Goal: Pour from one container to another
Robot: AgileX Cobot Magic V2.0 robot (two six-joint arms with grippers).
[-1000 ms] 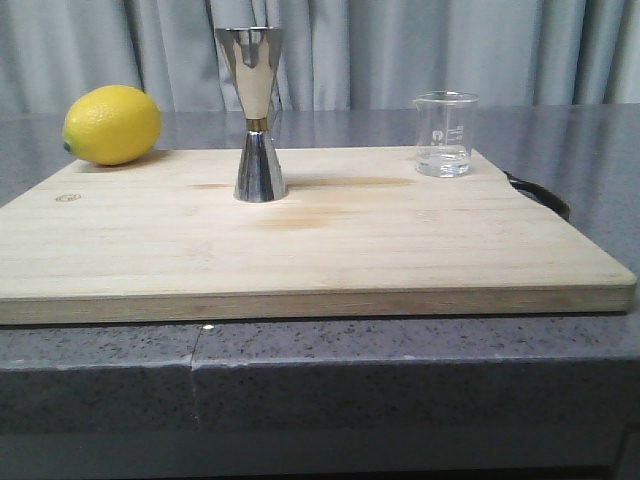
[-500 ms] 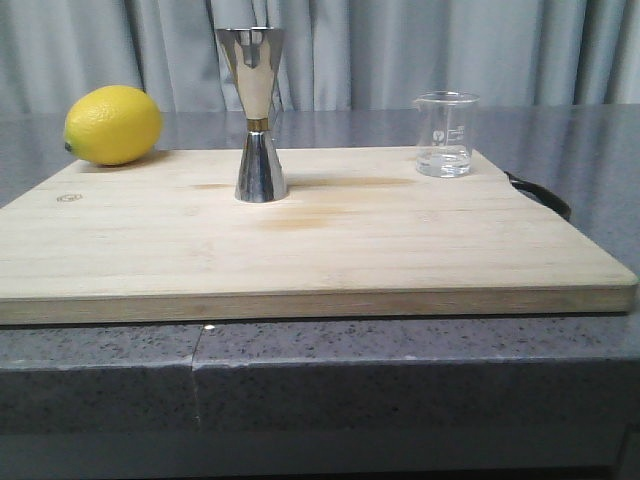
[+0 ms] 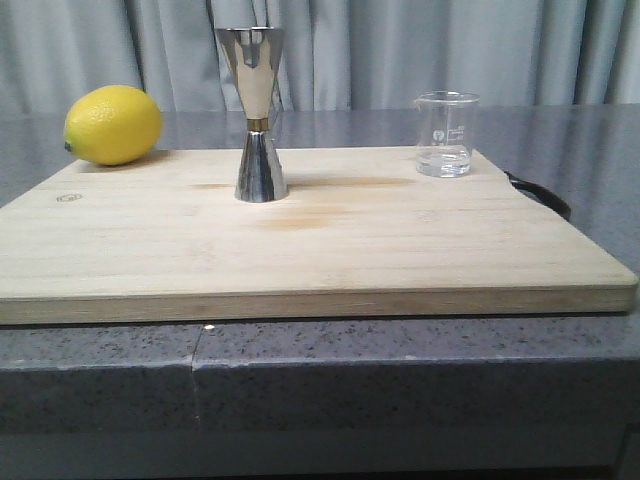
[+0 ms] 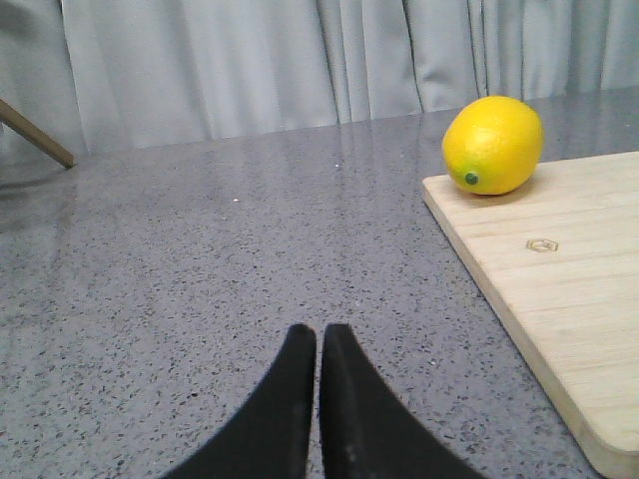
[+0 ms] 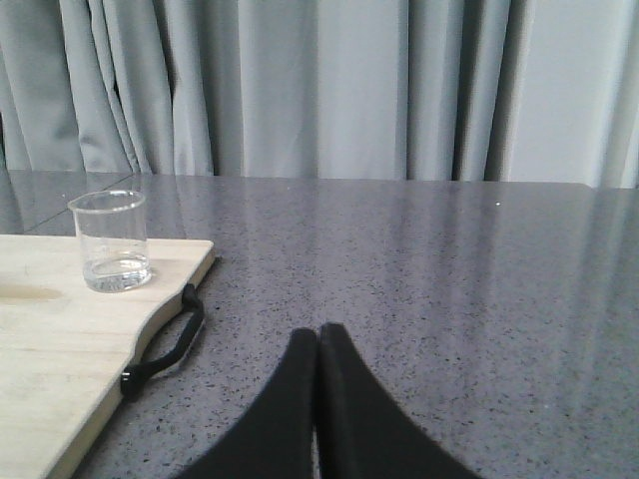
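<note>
Standing upright on wooden board (image 3: pixel 330 240): steel jigger (image 3: pixel 257 112) mid-board, glass beaker (image 3: pixel 445 134) near far right corner, lemon (image 3: pixel 112 124) far left. Hovering off-board with fingers pressed together: left gripper (image 4: pixel 319 344), right gripper (image 5: pixel 318 344).

A cutting board (image 3: pixel 330 240) lies on the counter (image 3: pixel 400 370) and carries three items along its far edge. The lemon (image 3: pixel 112 124) sits at the far-left corner, the jigger (image 3: pixel 256 115) stands upright left of centre, slightly nearer the front than the other two, and the beaker (image 3: pixel 444 134) stands upright near the far-right corner, well apart from the jigger. A strap handle (image 3: pixel 540 194) projects from the board's right edge onto the counter. A curtain (image 3: pixel 400 50) hangs behind the counter. The left gripper (image 4: pixel 318 344) is over bare counter left of the board; the right gripper (image 5: pixel 318 344) is over bare counter right of it.
</note>
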